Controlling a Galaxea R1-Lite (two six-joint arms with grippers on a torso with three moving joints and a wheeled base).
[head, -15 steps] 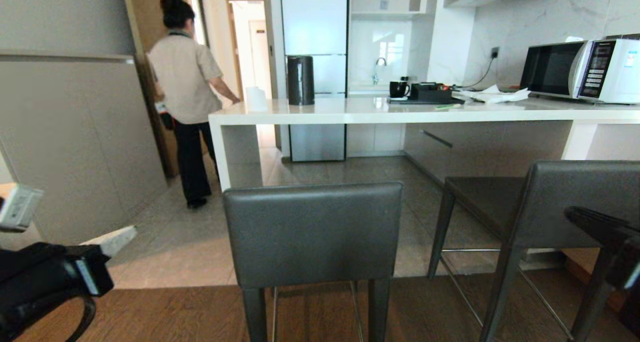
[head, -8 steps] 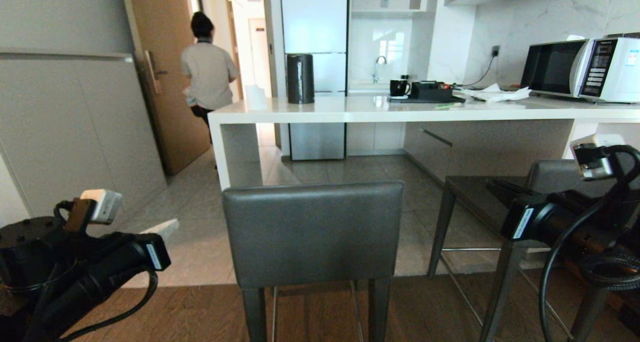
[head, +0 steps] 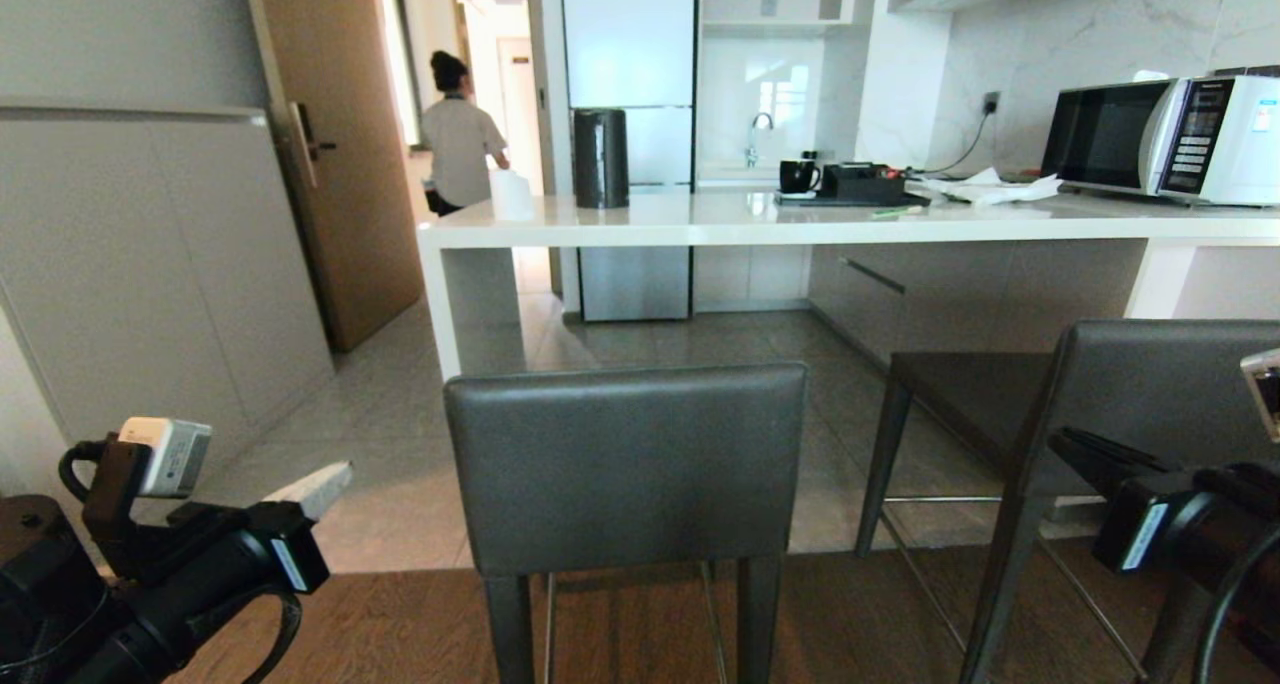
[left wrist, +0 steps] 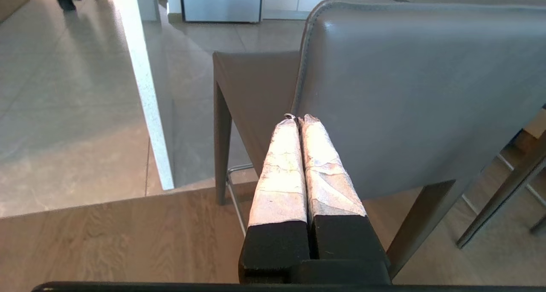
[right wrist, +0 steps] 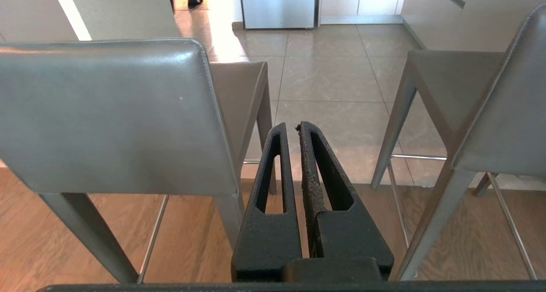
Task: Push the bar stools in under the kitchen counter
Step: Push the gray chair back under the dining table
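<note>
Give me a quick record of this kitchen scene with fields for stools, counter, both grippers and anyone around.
near stool: the left bar stool stands short of the kitchen counter, backrest toward the robot
second stool: the right bar stool stands angled, also not under the counter
left gripper: shut, empty, close to the left stool's backrest
right gripper: shut, empty, between the two stools
on counter: black cylindrical container, microwave
person: in the far doorway, back turned

A home kitchen.
A fridge (head: 627, 144), sink tap (head: 760, 134), microwave (head: 1160, 142) and cylindrical container stand around a long white surface (head: 800, 226) with bar stools (head: 625, 474).
</note>
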